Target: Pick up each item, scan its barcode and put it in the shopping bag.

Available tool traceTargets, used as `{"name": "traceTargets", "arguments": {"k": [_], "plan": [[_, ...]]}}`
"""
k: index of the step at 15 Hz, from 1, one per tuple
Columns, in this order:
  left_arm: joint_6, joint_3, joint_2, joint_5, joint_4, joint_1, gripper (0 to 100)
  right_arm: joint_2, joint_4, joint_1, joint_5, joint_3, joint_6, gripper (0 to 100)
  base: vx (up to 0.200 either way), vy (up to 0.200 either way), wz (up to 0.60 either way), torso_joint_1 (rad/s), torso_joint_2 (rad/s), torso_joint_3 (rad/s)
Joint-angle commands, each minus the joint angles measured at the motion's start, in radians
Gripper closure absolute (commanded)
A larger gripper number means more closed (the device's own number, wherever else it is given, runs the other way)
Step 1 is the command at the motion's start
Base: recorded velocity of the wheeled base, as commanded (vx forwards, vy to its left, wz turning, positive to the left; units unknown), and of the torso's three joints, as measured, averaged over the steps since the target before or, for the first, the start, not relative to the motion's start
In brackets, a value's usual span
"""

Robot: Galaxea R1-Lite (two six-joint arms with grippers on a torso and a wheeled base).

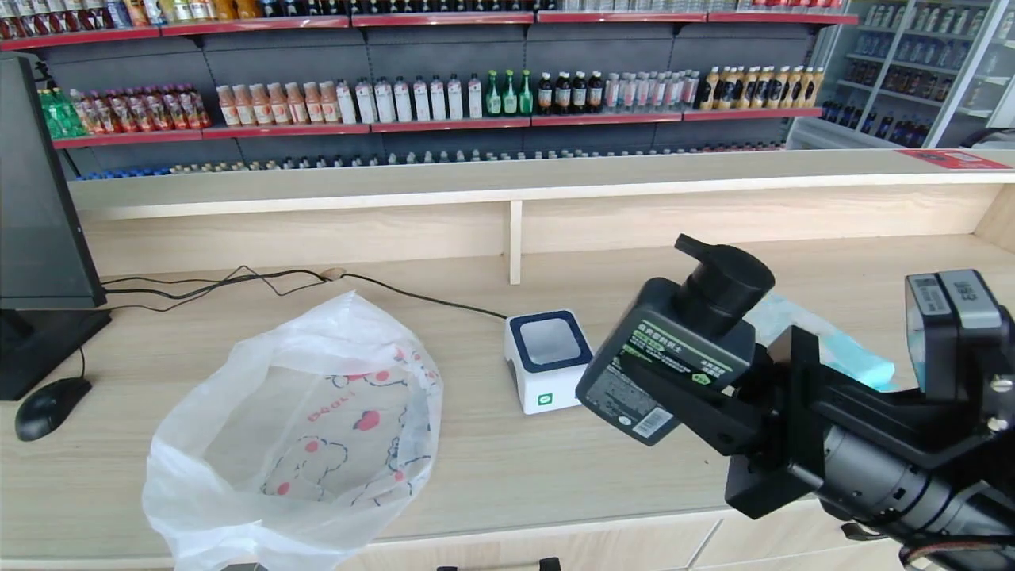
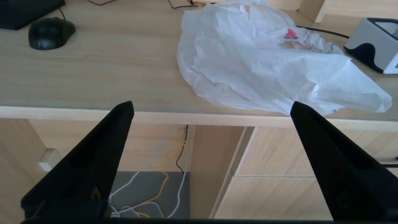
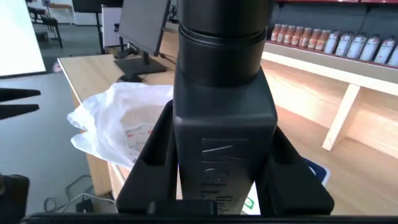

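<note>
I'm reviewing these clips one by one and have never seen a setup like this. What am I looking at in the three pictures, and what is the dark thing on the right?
This is a two-armed robot at a shop checkout. The wide picture comes from a camera on its head, looking down at the wooden counter. The other two come from cameras on its wrists, so each looks along its own gripper. On the counter are an open white shopping bag, a small white scanner, a mouse, a monitor and a blue packet. The dark thing is a pump bottle. The right gripper is shut on it and holds it tilted beside the scanner, its barcode label facing the head camera. The left gripper is open and holds nothing. It sits low, in front of the counter's edge, facing the bag.
</note>
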Motion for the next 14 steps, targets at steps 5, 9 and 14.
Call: {"name": "traceTargets", "arguments": {"k": [5, 9, 14], "plan": [[-0.001, 0.000, 0.000, 0.001, 0.000, 0.000, 0, 0.193, -0.002, -0.103, 0.014, -0.234, -0.328, 100, 0.000, 0.000, 0.00, 0.000, 0.00, 0.000], [-0.001, 0.000, 0.000, 0.001, 0.000, 0.000, 0, 0.280, -0.002, -0.102, 0.029, -0.286, -0.448, 100, 0.000, 0.000, 0.00, 0.000, 0.00, 0.000], [0.001, 0.000, 0.000, 0.001, 0.000, 0.002, 0, 0.381, -0.002, -0.103, 0.157, -0.341, -0.566, 100, 0.000, 0.000, 0.00, 0.000, 0.00, 0.000]]}}
